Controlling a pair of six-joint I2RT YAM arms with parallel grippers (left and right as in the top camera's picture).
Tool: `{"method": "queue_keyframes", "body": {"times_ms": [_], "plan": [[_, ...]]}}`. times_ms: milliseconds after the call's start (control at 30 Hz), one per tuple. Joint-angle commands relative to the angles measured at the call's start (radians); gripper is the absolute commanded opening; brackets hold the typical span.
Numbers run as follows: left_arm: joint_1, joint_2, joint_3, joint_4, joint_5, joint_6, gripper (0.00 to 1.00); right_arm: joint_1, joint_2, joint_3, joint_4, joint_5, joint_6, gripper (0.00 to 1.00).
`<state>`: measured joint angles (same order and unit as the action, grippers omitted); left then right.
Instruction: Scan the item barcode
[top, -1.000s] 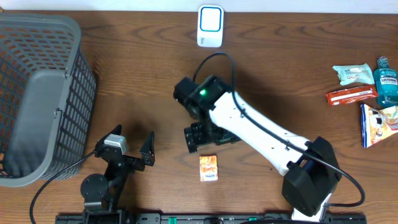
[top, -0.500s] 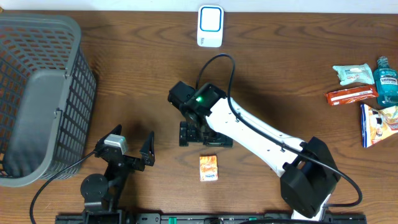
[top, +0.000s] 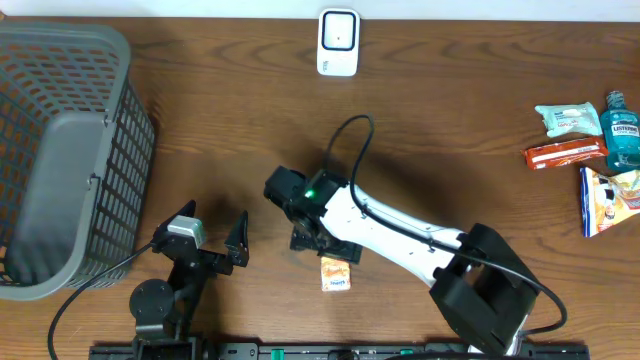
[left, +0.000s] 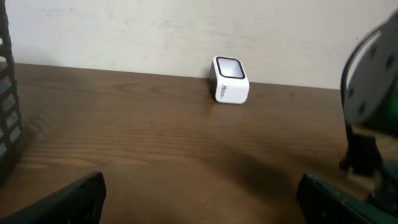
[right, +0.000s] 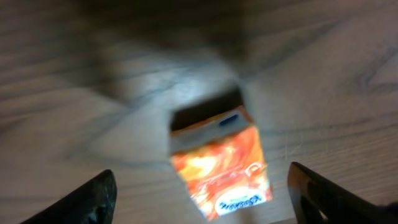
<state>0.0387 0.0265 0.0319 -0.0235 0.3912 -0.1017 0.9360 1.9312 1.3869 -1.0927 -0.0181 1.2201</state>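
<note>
Wood tabletop (top: 200, 120), white scanner (top: 338, 42), pale wall (left: 124, 31)

The table (top: 200, 120) is dark brown wood with streaky grain, the basket (top: 60, 150) is grey with an open grid pattern, and the scanner (top: 338, 42) is white with a pale window edged in black. The carton (right: 224, 162) is bright orange with paler swirls, a white patch and a small blue mark, its top edge brownish. The right arm (top: 390, 225) is white with black joints and a green light (top: 309, 194), the left arm (top: 185, 260) is black with a silver block, and far right lie a teal bottle (top: 620, 130), a red packet (top: 565, 154) and a pale green pack (top: 566, 119).
</note>
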Motion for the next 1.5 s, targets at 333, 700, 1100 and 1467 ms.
{"method": "queue_keyframes", "body": {"times_ms": [333, 700, 1100, 1467], "plan": [[0.001, -0.003, -0.028, -0.016, 0.016, -0.001, 0.98, 0.008, 0.006, -0.138, 0.212, -0.043, 0.048, 0.68], [0.001, -0.003, -0.028, -0.016, 0.017, -0.001, 0.98, -0.014, 0.006, -0.144, 0.206, 0.042, 0.051, 0.04], [0.001, -0.003, -0.028, -0.016, 0.016, -0.001, 0.98, -0.257, 0.004, -0.143, -0.023, 0.066, 0.446, 0.02], [0.001, -0.003, -0.028, -0.016, 0.016, -0.001, 0.98, -0.61, 0.004, -0.143, -0.081, -0.324, 0.604, 0.1]]}}
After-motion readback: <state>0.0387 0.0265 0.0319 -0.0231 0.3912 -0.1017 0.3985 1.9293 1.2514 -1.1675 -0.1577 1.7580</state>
